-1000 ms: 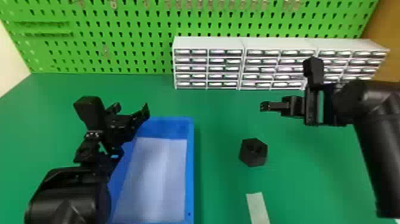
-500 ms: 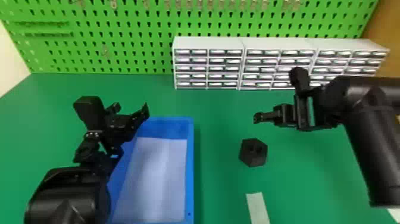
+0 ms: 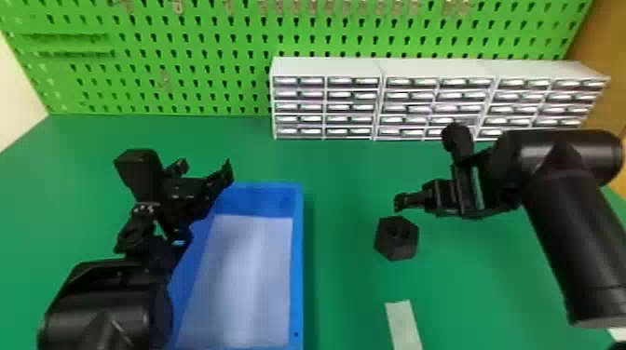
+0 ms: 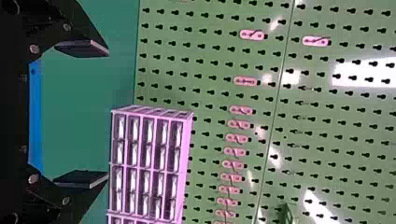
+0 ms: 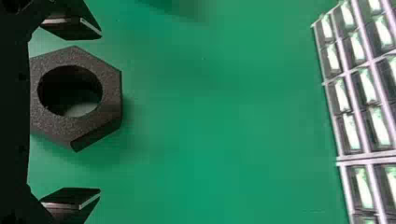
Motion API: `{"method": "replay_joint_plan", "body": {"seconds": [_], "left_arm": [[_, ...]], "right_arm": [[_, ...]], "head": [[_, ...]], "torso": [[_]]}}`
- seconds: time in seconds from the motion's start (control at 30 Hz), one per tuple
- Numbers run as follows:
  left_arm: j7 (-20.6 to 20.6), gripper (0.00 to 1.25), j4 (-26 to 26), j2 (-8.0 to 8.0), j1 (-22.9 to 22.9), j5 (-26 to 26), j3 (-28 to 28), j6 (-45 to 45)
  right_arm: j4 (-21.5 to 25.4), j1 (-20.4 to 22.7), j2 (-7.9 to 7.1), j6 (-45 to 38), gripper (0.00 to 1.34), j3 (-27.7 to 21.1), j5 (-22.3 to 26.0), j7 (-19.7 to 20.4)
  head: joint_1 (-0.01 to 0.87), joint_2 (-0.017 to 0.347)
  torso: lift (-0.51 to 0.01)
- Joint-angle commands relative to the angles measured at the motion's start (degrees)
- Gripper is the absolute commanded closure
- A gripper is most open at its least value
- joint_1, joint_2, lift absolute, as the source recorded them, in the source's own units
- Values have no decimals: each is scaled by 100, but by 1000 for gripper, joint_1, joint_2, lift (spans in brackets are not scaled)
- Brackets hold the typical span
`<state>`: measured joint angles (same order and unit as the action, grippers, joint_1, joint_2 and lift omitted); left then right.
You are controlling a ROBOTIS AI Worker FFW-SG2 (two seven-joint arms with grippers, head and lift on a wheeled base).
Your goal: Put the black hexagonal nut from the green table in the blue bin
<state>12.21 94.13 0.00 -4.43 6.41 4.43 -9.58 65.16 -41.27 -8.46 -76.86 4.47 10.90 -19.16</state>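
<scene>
1. Green tabletop [image 3: 344,284]: carries both bin and nut.
2. Blue bin [image 3: 296,260]: the goal, at the nut's 9 o'clock.
3. Left tool [image 4: 108,113]: open, parked at the bin's 11 o'clock.
4. Right tool [image 5: 100,113]: open, just lowered towards the nut's 12 o'clock; grasping looks imminent.
5. Black hexagonal nut [image 3: 389,249]: on the tabletop, ungripped.

L arm [image 3: 109,307] & R arm [image 3: 577,232] are both blk, smooth & a bit shiny, w/ rounded casings; R forearm is a thick tube. L gripper [image 3: 205,167] & R gripper [image 3: 399,202] are blk too, w/ angular parts. Close up, L has round metallic screws [image 4: 33,48] & flat dk finger pads [image 4: 81,48] w/ thin lighter edges.
</scene>
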Motion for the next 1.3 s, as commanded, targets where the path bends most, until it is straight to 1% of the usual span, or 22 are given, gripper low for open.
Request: {"method": "replay_joint_plan", "body": {"seconds": [0.0, 0.43, 0.6, 0.9, 1.27], "left_arm": [[0, 328, 0, -15, -5, 0, 22, 0], [0, 329, 0, -15, -14, 0, 14, 0], [0, 329, 0, -15, -14, 0, 22, 0], [0, 328, 0, -15, -23, 0, 14, 9], [0, 329, 0, -15, -49, 0, 5, 18]], "right_arm": [[-135, 14, 2, 57, 113, 37, -9, 0], [-337, 137, 46, 83, 113, 10, -150, 0], [-381, 172, 37, 83, 113, -7, -185, 0], [-416, 181, 28, 74, 113, -122, -396, 0], [-636, 163, 19, 180, 113, -201, -466, 0]], "head": [[686, 51], [686, 51], [686, 51], [686, 51], [686, 51]], "torso": [[-97], [-97], [-97], [-97], [-97]]}}
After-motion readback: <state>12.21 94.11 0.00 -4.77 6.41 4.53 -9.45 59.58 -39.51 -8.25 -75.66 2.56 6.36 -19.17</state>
